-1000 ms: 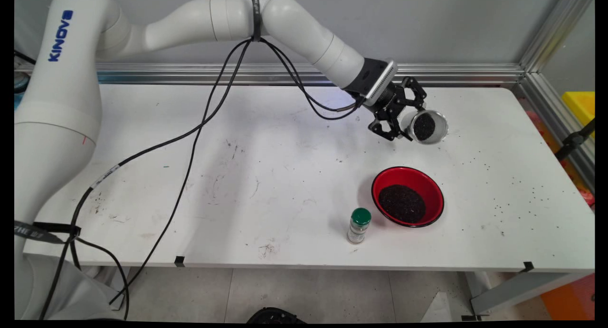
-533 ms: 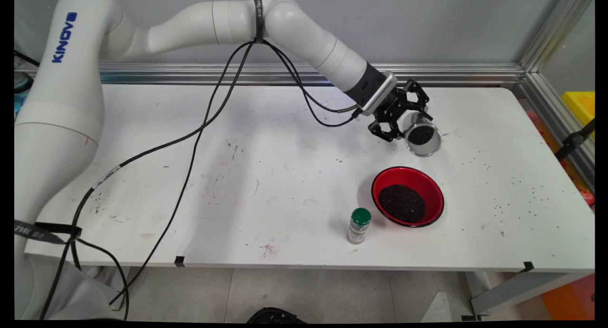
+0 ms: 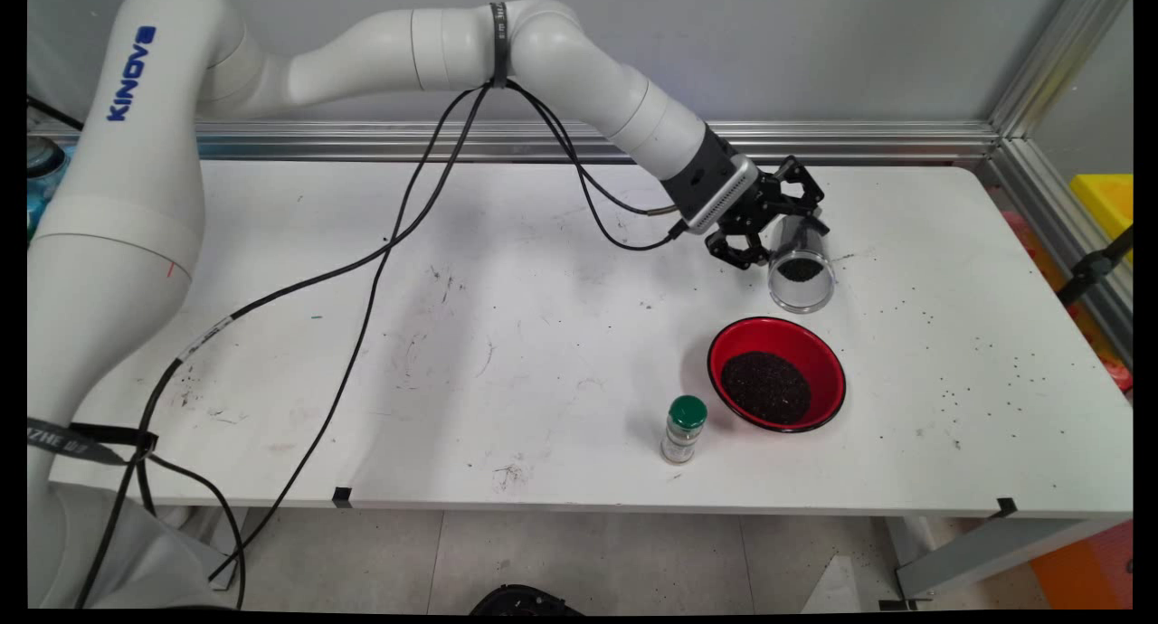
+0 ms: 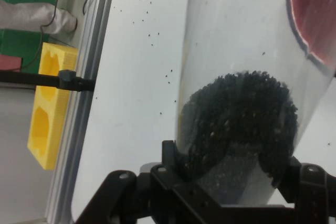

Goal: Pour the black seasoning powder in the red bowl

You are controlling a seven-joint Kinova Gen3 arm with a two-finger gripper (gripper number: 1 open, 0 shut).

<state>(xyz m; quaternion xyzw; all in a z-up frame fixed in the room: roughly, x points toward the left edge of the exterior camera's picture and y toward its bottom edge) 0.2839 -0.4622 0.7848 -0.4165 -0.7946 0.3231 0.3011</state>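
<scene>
Gripper [image 3: 785,235] is clamped on a clear cup [image 3: 800,271] of dark grains, tipped with its mouth toward the table's near side; the red bowl [image 3: 776,373] lies just beyond that mouth, below it, green-capped jar [image 3: 684,429] beside the bowl.

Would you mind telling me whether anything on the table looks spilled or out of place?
Yes: dark grains lie scattered over the table right of the red bowl. The gripper holds a clear cup of such grains, tipped on its side.
</scene>
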